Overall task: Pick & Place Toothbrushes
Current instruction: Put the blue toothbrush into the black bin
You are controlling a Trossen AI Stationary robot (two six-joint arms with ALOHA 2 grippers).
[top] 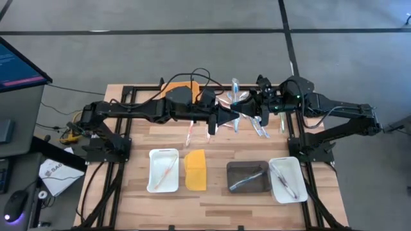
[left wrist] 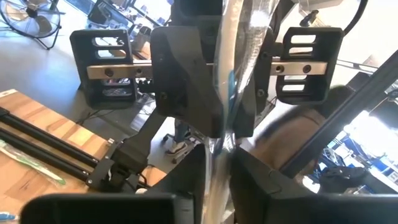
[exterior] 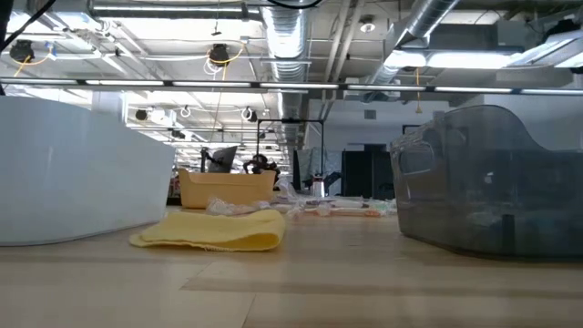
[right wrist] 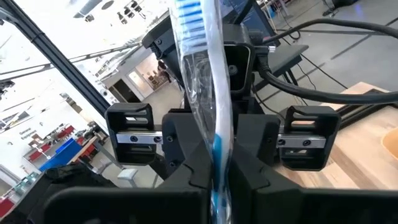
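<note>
Toothbrush (right wrist: 208, 81) with blue bristles, in clear wrap, passed between both arms above the far middle of the counter (top: 218, 199).
Right fingers (right wrist: 219, 177) are clenched on it; left fingers (left wrist: 217, 180) pinch the same wrapped stick, though how firmly I cannot tell. Several loose toothbrushes (top: 257, 125) lie near them, too tangled to count. Of three trays, the near-left white tray (top: 164, 170), grey tray (top: 248, 176) and near-right white tray (top: 286, 179) each hold about one; most sorting seems left.

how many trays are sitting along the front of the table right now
3 trays: a white tray toward the left, a dark clear tray right of centre, and another white tray beside it at the right. Each holds about one toothbrush; none looks hidden.
</note>
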